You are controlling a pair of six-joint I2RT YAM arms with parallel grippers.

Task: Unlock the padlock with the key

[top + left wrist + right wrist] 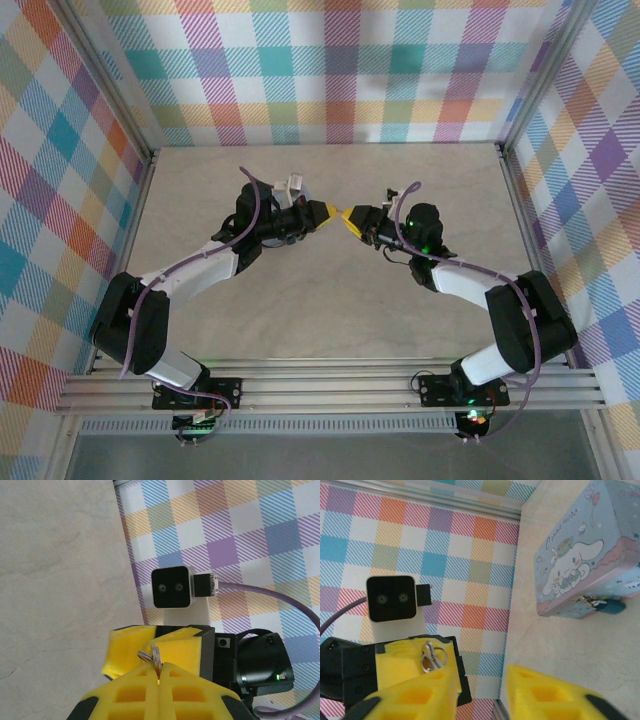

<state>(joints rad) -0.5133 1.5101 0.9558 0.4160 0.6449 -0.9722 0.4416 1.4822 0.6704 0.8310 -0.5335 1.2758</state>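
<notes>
left pincer [159,672] clamped on key [156,656], right pincer [483,682] apart facing it, padlock [611,606] hanging at tin box [580,540]

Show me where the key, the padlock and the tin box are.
key [156,657], left wrist view, on its silvery end poking out above the yellow fingers.
padlock [612,606], right wrist view, on its teal body.
tin box [585,545], right wrist view, on its blue printed face.

The tin box [580,545] walls one side of the padlock [612,606]; bare table [560,655] lies open opposite
</notes>
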